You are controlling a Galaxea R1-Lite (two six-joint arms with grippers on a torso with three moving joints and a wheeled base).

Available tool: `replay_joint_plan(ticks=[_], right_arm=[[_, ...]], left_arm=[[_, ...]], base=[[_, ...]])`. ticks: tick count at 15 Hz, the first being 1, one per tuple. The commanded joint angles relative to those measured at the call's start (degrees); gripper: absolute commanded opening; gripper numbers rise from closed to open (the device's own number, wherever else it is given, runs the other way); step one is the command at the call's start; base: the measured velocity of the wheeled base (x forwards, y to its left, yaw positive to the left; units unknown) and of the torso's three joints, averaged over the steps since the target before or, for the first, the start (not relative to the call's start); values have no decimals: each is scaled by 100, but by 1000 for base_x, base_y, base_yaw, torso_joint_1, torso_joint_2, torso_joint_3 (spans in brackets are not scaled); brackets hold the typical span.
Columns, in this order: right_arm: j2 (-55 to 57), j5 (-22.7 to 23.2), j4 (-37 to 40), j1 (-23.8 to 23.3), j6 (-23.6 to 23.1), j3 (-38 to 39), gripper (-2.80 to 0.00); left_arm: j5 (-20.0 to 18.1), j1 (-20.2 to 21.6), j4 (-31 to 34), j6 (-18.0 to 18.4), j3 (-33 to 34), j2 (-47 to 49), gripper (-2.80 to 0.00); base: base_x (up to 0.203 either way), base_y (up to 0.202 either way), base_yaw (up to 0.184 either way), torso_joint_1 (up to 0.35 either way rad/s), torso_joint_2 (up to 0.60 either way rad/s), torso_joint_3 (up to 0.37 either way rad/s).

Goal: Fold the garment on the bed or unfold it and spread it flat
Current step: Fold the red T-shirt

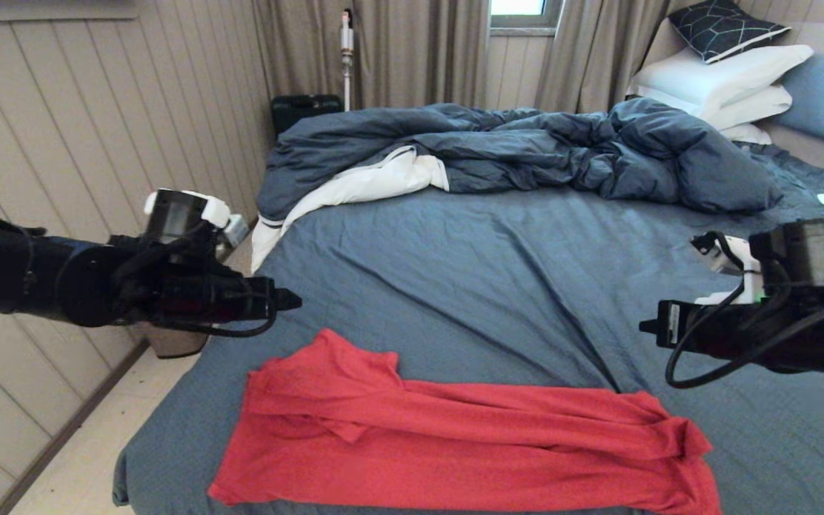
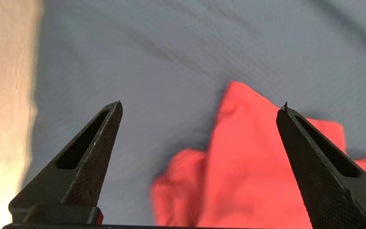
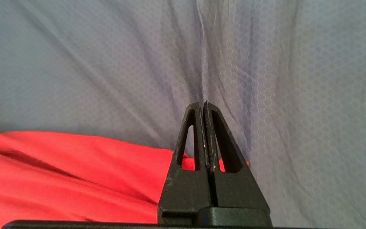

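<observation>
Large bed (image 1: 526, 286) with a slate-blue sheet fills most of the head view; the cloth is matte, finely woven, with long shallow creases running toward the near edge. At the far side a rumpled dark blue duvet (image 1: 526, 154) lies heaped across the width, its white lining (image 1: 376, 182) turned out at the left corner. White pillows (image 1: 723, 86) stacked at the headboard on the right, a dark patterned cushion (image 1: 727, 27) on top. Room: pale vertical-plank wall (image 1: 61, 143) on the left, grey-beige curtains (image 1: 398, 50) behind the bed, light floor (image 1: 90, 458) beside it. The bright red thin-knit short-sleeved T-shirt (image 1: 455, 443) lies on the near part of the sheet, bunched into a long band with soft ridged folds, one sleeve peaking up at its left end; no print shows. Left end effector (image 1: 290, 300), black and wedge-fingered, hangs above the sheet just beyond the shirt's left end, its fingers (image 2: 87, 159) spread wide with nothing between them. Right end effector (image 1: 648, 327) hangs above the sheet near the shirt's right end, its fingers (image 3: 202, 140) pressed together, nothing gripped.
</observation>
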Motion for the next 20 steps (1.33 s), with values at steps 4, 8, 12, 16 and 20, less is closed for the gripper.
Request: replay_joint_plan(ticks=[4, 8, 12, 16, 20], right_arm=[[362, 26, -22, -28, 4, -36, -280], [404, 86, -22, -47, -3, 25, -280], [410, 86, -31, -49, -8, 91, -280], [448, 86, -61, -57, -8, 101, -280], [483, 86, -66, -63, -12, 86, -280]], left_arm=[[409, -562, 27, -18, -439, 783, 0], [572, -760, -71, -2, -421, 1024, 0], [580, -847, -73, -69, -344, 1060, -280], [580, -927, -73, -63, -385, 1061, -280], [580, -976, -73, -46, -508, 1084, -280]], base=[[0, 0, 0, 0, 0, 0], [0, 0, 0, 0, 0, 0], [0, 0, 0, 0, 0, 0], [0, 0, 0, 0, 0, 0], [0, 0, 0, 0, 0, 0]])
